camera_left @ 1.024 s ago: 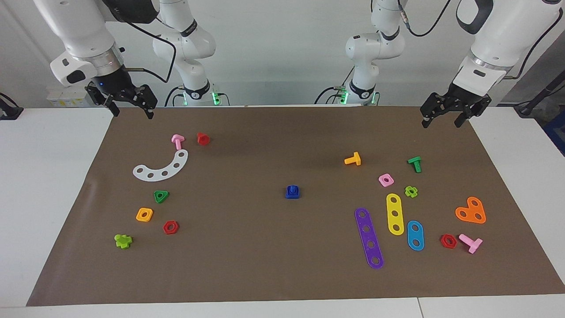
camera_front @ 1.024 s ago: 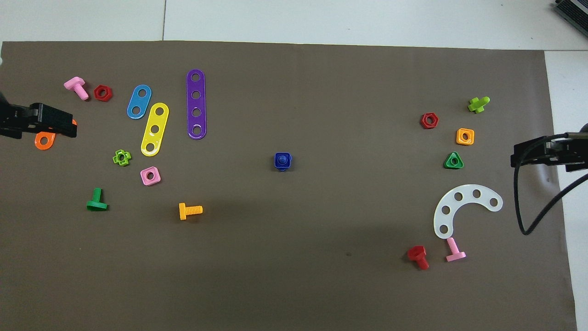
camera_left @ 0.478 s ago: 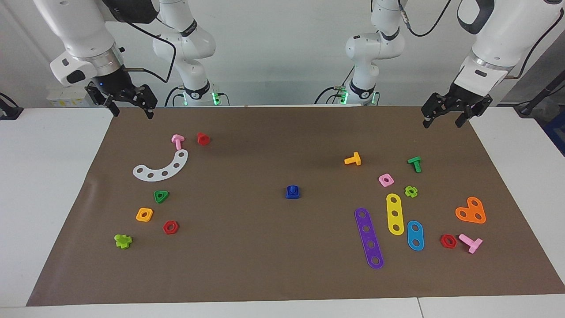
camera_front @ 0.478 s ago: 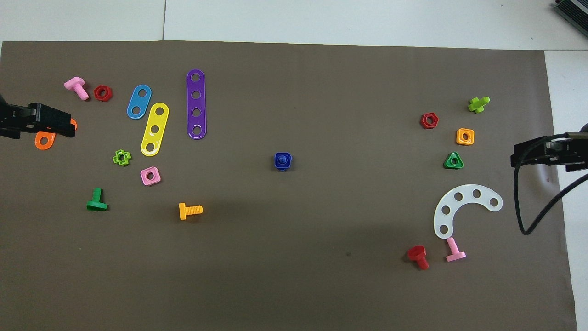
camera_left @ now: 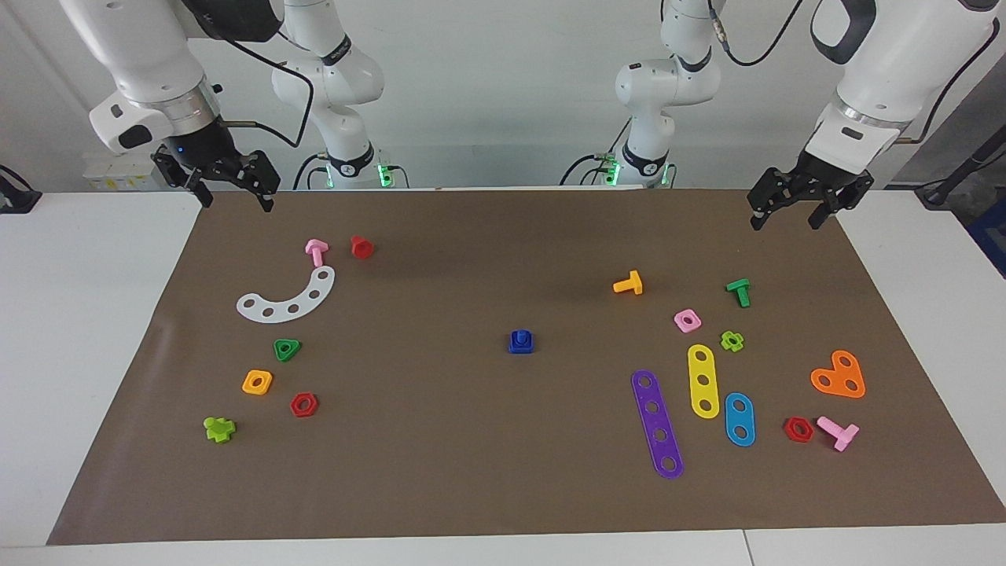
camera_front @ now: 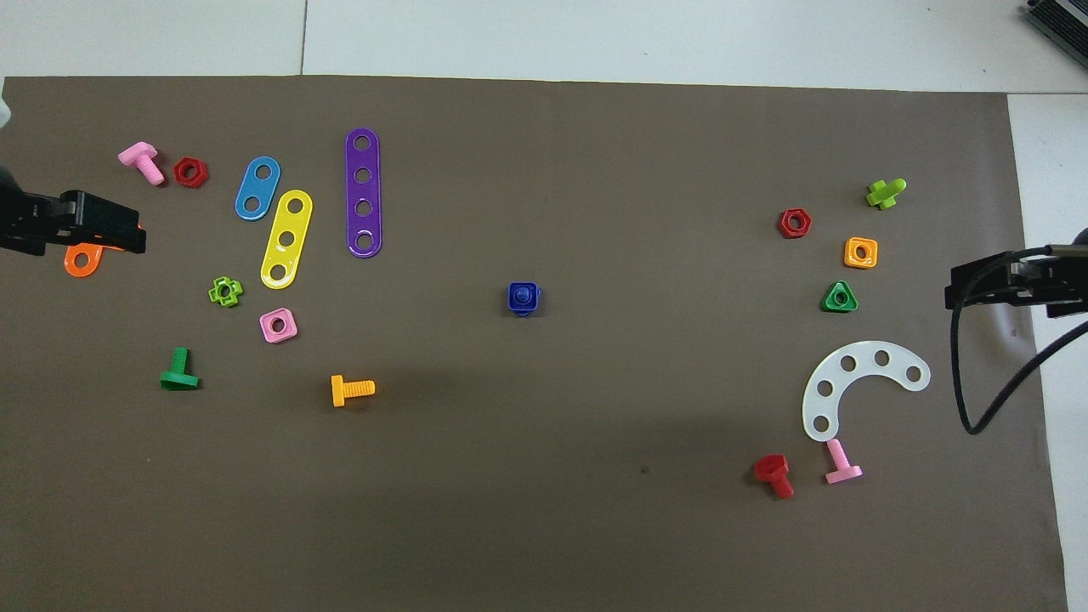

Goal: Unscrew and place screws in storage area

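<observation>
Overhead view cuts both arms at its edges: the left gripper covers part of the orange heart-shaped plate, and of the right gripper only dark links and a looping cable show. From the facing view both hang raised over the mat's corners nearest the robots, jaws spread and holding nothing. The dark-blue bolt stands mid-mat in a square blue nut, its head hidden beneath and its shape hard to make out.
</observation>
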Robot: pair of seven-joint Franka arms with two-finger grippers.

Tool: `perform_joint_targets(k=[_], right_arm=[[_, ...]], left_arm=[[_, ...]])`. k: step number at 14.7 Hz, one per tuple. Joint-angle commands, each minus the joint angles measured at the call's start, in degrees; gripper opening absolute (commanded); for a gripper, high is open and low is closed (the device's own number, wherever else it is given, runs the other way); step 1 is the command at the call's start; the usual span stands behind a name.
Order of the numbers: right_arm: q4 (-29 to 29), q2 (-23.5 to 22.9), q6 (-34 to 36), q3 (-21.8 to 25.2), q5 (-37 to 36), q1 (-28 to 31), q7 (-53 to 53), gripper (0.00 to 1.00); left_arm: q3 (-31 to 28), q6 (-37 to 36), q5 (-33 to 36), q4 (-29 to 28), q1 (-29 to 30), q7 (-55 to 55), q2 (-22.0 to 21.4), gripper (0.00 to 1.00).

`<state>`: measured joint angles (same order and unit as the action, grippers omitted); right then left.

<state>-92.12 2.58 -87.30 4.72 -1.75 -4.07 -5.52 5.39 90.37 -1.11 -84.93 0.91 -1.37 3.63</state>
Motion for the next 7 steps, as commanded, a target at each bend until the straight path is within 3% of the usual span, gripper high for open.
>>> perform_joint_targets(k=[1,7], right_arm=[[-0.52,0.93,0.64,-0.41,0.43,0.56,1.3,1.0],[-0.52,0.93,0.64,-0.41,0.52,0.56,1.3,1.0]], left_arm=[[0.24,3.57,0.76,-4.44,-3.35,-5.89,-2.75,1.0],[0.24,6.03,0.67,-4.63,-14.78,-21.19,-1.18,1.0]])
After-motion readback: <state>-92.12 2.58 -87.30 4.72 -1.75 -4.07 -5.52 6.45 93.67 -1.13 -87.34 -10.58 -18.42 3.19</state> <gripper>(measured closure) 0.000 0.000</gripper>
